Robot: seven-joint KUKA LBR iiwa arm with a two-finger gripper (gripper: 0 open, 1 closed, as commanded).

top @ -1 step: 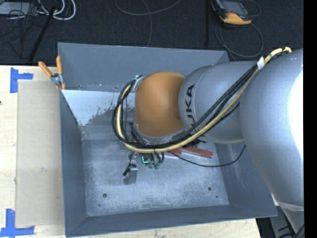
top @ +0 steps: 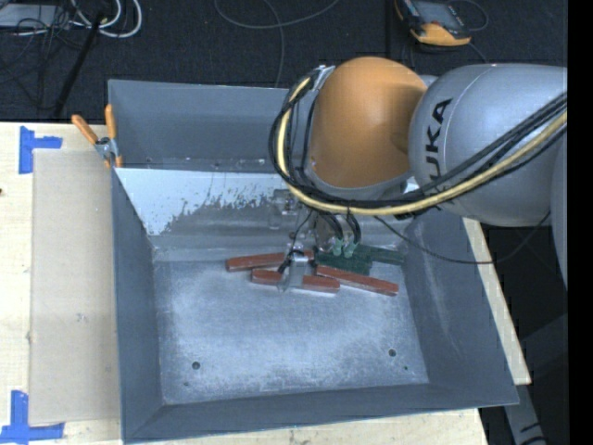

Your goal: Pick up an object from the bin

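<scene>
Sticks [top: 252, 263], red-brown, lying left-right, under end effector [top: 293, 274]

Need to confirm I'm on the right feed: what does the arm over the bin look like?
Rounded silver-grey arm with black KUKA lettering, a glossy orange cover at the wrist, black and pale yellow cables looped around it, and a small metal gripper beneath.

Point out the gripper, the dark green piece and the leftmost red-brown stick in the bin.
gripper [top: 291, 278]: camera view, its lower end, near the bin's floor.
dark green piece [top: 363, 259]: camera view, the middle of its top face.
leftmost red-brown stick [top: 248, 263]: camera view, its left half.
</scene>
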